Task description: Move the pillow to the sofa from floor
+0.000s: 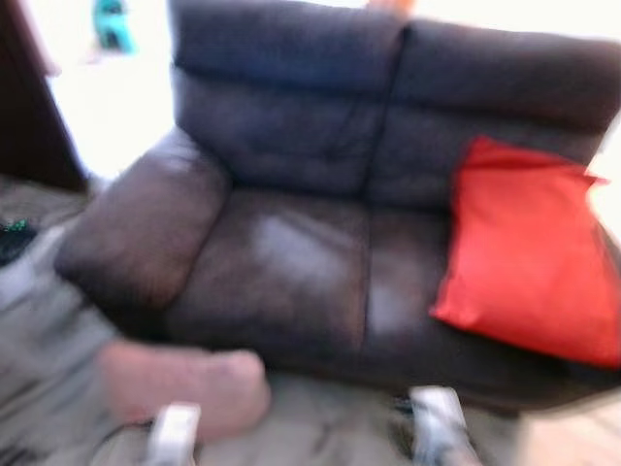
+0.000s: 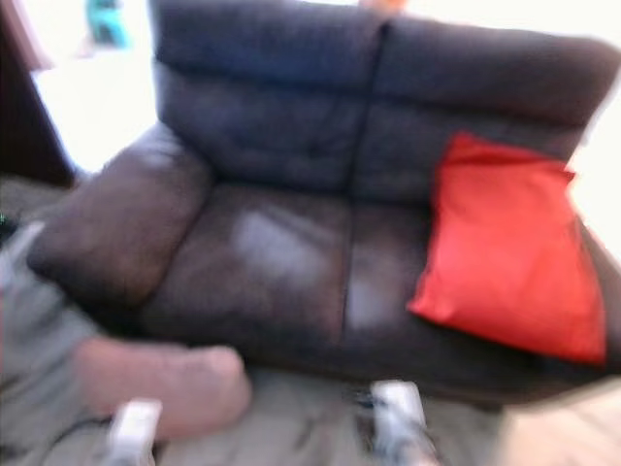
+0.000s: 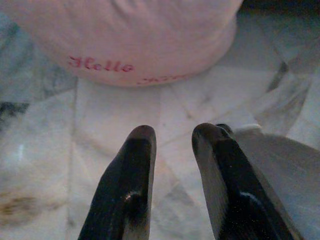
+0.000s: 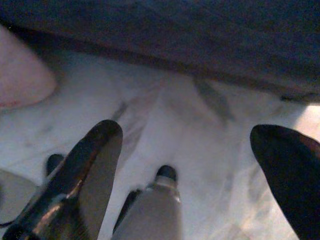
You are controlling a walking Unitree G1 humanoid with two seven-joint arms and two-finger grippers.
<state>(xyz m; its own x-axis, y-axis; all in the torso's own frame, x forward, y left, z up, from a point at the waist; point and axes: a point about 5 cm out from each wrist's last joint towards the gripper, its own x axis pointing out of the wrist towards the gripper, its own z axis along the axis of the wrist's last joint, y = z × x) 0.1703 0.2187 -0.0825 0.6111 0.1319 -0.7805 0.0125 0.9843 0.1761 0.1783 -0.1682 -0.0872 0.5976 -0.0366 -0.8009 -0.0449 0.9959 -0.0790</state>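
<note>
A pale pink pillow [image 1: 184, 388] with red lettering lies on the marble floor in front of the sofa's left armrest. The dark sofa [image 1: 291, 262] stands straight ahead, its seat bare on the left. My left gripper [image 3: 172, 135] hovers low over the floor just short of the pink pillow [image 3: 130, 40], open a little, with nothing between its fingers. My right gripper [image 4: 195, 135] is open wide above the floor by the sofa's front edge [image 4: 200, 35]; the pillow's corner [image 4: 20, 75] lies off to one side. Both silver arms [image 1: 173, 432] [image 1: 441, 422] show at the bottom edge.
A red cushion [image 1: 529, 252] leans against the sofa's right back. A dark wooden piece [image 1: 29, 107] stands at the far left, with bright light behind the sofa. Pale veined marble floor [image 1: 320, 427] runs in front. The head views are blurred.
</note>
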